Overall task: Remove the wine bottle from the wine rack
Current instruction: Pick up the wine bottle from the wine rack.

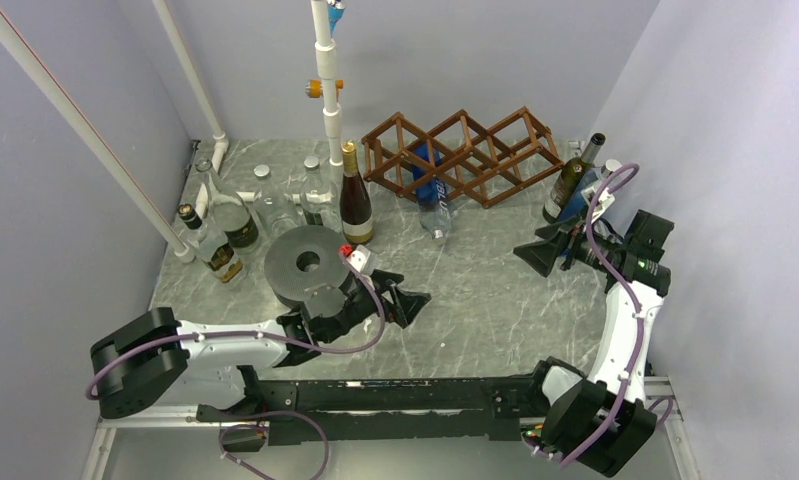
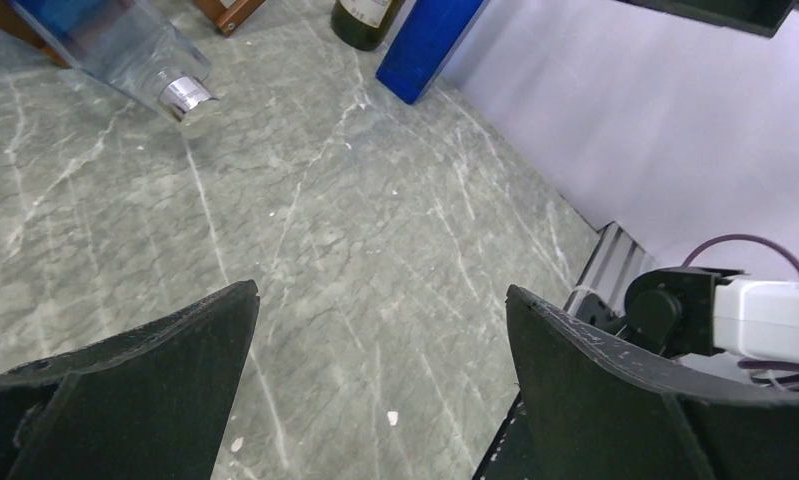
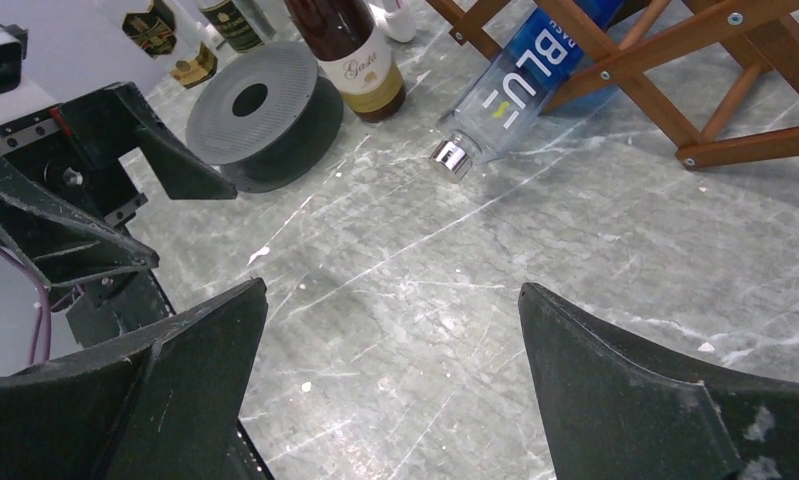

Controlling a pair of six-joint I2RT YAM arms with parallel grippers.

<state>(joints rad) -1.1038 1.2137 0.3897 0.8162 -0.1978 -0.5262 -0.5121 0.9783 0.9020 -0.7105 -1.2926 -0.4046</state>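
I am holding my left gripper (image 2: 382, 292) and right gripper (image 3: 392, 288) spread wide and empty, while the blue-labelled bottle (image 3: 520, 85) is lying slanted in the wine rack (image 3: 755, 143), so nothing is getting lifted yet.

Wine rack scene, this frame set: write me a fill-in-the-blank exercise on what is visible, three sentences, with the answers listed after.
1. The blue-labelled bottle lies in the wine rack, its ____ cap sticking out toward the arms.
2. The left gripper and the right gripper both have their fingers ____ and hold nothing.
3. The brown bottle with the gold top stands ____ on the table, left of the rack in the top view.

Missing words: silver; open; upright.
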